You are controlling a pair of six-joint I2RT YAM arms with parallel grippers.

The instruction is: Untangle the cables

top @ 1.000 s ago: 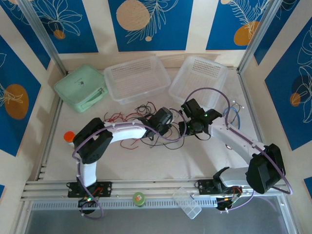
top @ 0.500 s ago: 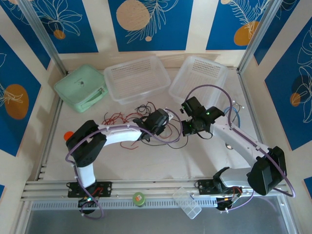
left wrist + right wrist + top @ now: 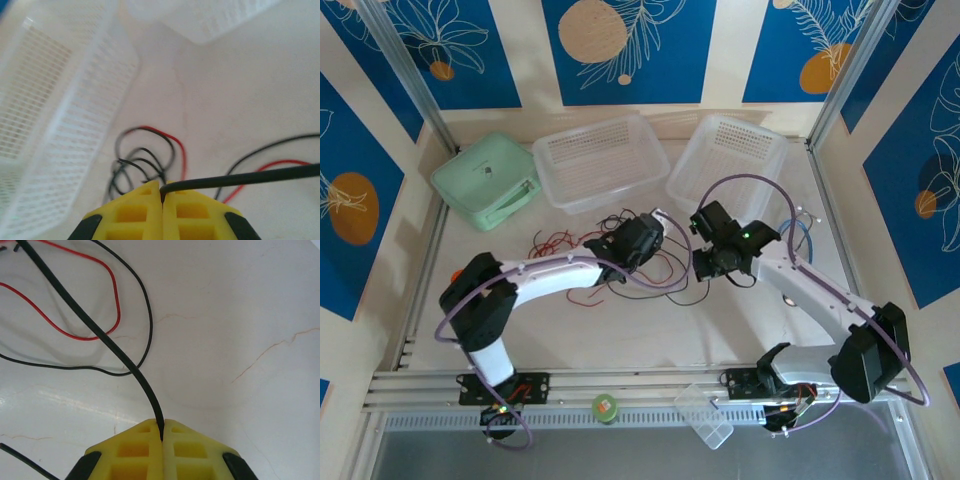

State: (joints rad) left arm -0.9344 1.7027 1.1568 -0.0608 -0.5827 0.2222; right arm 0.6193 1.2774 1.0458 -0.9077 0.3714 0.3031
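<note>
Left hand (image 3: 162,192) clamped on a black cable (image 3: 240,178); right hand (image 3: 161,432) likewise pinching a black cable; red and black cables (image 3: 610,222) lie tangled mid-desk (image 3: 620,335), by both hands.

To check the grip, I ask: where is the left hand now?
In the top view the left hand is near the centre, just in front of the left clear basket, shut on a black cable.

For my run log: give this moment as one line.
left gripper: shut on black cable | right gripper: shut on black cable | red cables: lying loose
</note>
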